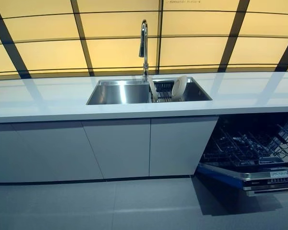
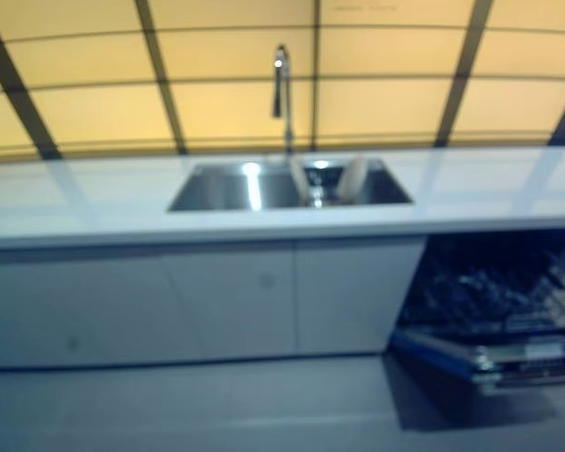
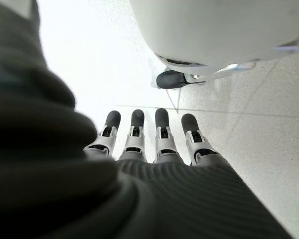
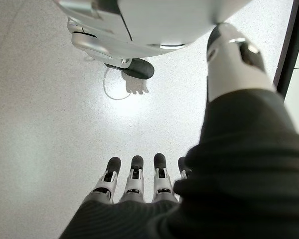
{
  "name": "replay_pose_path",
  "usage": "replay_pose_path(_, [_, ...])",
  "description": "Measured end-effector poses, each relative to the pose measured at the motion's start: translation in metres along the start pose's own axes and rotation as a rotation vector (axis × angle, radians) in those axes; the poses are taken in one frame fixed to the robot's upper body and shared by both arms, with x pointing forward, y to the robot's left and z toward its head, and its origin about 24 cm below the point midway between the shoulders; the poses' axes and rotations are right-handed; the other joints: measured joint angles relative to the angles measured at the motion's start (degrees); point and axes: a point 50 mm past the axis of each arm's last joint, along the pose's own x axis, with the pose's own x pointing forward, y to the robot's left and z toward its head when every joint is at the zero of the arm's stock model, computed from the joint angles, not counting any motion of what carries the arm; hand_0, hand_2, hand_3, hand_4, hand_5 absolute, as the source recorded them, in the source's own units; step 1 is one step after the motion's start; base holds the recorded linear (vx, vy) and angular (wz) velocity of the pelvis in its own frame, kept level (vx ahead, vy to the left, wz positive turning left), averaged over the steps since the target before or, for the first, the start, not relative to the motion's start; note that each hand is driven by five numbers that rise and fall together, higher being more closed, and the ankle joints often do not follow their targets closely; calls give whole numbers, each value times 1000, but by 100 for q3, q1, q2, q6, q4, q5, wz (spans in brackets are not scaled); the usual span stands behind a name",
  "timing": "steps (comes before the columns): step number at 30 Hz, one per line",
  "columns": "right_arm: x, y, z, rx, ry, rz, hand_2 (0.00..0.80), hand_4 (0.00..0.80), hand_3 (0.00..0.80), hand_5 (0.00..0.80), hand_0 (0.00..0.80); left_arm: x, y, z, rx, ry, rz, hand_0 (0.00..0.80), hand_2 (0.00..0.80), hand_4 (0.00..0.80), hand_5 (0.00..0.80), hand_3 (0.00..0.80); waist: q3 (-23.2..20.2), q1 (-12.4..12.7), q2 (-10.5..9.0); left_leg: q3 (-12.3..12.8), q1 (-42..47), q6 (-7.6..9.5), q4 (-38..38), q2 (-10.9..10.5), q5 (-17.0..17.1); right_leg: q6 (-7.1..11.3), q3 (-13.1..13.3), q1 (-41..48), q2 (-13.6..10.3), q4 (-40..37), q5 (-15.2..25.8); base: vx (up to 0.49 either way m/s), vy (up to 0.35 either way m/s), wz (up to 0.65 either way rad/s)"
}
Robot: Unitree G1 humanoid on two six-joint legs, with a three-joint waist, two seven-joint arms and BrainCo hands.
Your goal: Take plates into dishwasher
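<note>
White plates (image 1: 178, 87) stand on edge in a dark rack (image 1: 164, 91) inside the right part of the steel sink (image 1: 120, 92), also in the right eye view (image 2: 350, 177). The dishwasher (image 1: 252, 148) under the counter at the right is open, its door (image 1: 259, 179) down and its wire rack pulled out. Neither hand shows in the eye views. My left hand (image 3: 149, 144) hangs over the floor with straight fingers and holds nothing. My right hand (image 4: 139, 186) also hangs over the floor, fingers straight and empty.
A tall tap (image 1: 144, 45) stands behind the sink. A long white counter (image 1: 48, 98) runs across, with grey cabinet doors (image 1: 115, 148) below. Grey floor (image 1: 86, 206) lies in front. The lowered dishwasher door juts out at the right.
</note>
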Motion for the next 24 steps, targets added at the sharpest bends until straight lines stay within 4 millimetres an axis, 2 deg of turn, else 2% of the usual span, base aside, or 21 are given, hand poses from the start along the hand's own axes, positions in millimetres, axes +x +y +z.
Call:
replay_pose_path(6, [0, 0, -1, -1, 11, 6, 0, 0, 0, 0, 0, 0, 0, 1, 34, -1, 11, 0, 0, 0, 0, 0, 2, 86, -23, -12, 1, 0, 1, 0, 0, 0, -13, 7, 1, 0, -4, 0, 0, 0])
replay_pose_path(24, [1, -2, 1, -23, 13, 25, 0, 0, 0, 0, 0, 0, 0, 0, 66, 2, 15, 0, 0, 0, 0, 0, 55, 92, -21, -79, 79, -2, 3, -16, -4, 9, -78, 76, 7, 0, -32, 24, -34, 2])
